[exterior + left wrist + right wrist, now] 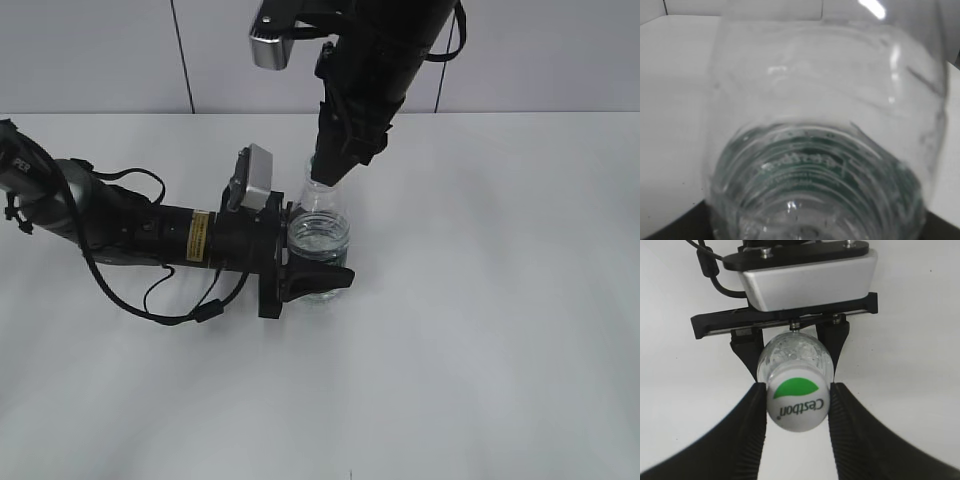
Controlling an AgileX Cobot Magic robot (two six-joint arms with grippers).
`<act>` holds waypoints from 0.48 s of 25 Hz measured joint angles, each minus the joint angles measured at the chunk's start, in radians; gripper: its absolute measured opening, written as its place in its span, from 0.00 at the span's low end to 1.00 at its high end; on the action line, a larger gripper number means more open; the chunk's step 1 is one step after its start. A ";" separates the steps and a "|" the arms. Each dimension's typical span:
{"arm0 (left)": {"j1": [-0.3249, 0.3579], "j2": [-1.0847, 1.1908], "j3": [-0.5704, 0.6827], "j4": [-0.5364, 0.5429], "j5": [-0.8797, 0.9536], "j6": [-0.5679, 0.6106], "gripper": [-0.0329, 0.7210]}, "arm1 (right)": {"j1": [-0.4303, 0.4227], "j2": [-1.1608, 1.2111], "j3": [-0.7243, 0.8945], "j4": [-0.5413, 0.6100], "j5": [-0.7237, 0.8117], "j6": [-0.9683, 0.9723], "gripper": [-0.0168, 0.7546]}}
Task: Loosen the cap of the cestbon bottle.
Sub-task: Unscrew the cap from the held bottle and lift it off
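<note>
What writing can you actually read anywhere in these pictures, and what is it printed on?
"Cestbon": on the white cap, under a green leaf shape, upside down in the right wrist view.
Green label on the bottle: too blurred.
Yellow sticker on the left arm: too small.

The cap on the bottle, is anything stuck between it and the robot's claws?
No. The right gripper has its fingers against both sides of the cap, with nothing visible between, while the left gripper holds the cestbon bottle.

A lab bench: bare white table (500, 350) (grey panelled wall (100, 50)).
</note>
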 joint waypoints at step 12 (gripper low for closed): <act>0.000 0.000 0.000 -0.001 0.000 0.000 0.59 | 0.000 0.000 0.000 0.000 0.000 -0.001 0.40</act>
